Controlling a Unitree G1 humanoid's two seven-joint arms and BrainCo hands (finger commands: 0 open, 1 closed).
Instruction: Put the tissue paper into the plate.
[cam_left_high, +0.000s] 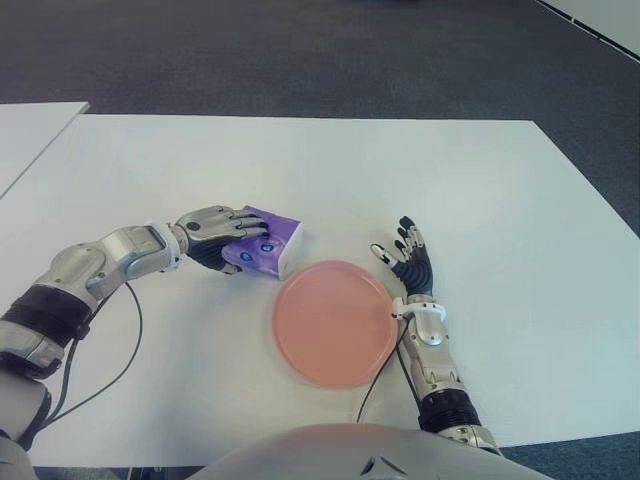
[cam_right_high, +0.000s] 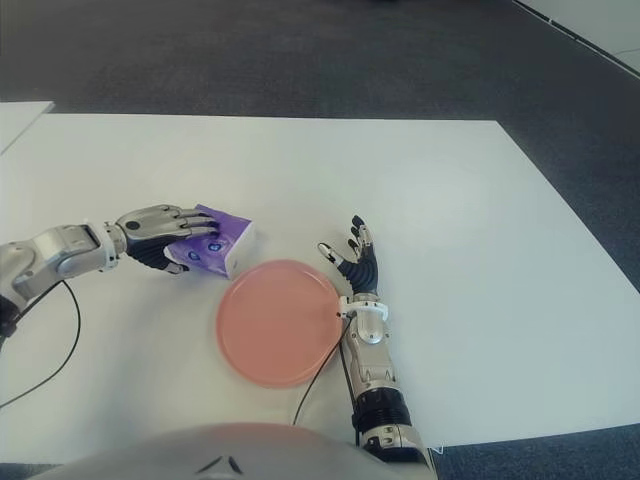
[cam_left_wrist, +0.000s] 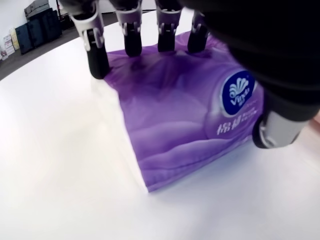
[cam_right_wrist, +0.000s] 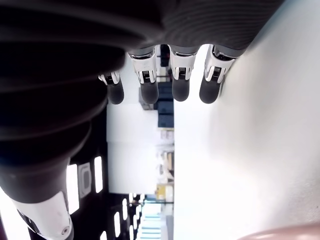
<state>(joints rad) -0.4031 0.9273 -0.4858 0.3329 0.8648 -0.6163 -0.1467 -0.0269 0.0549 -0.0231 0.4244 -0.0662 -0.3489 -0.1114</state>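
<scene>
Nearest the robot, the pink plate (cam_left_high: 332, 322) lies on the white table (cam_left_high: 420, 180), and it serves as the landmark here. Just beside the plate's right rim shows the right hand (cam_left_high: 408, 262), fingers spread and holding nothing; it is idle.

Just beyond the plate's upper-left rim, close to it, sits the tissue paper (cam_left_high: 266, 243), a purple soft pack with a round logo on its wrapper. The left hand (cam_left_high: 212, 234) comes at it from the side away from the plate. Its fingers (cam_left_wrist: 96, 49) rest over the top of the pack, but the hand is open, not closed around the pack. The pack lies on the table.

By judgement, the pack is light and squashy: the film wrapper looks smooth and may slide under hard fingertips, while the contents give way rather than break. A grasp across its short width, fingers on one side and thumb on the other, seems the sound place to hold; firm pressure should do no harm.
</scene>
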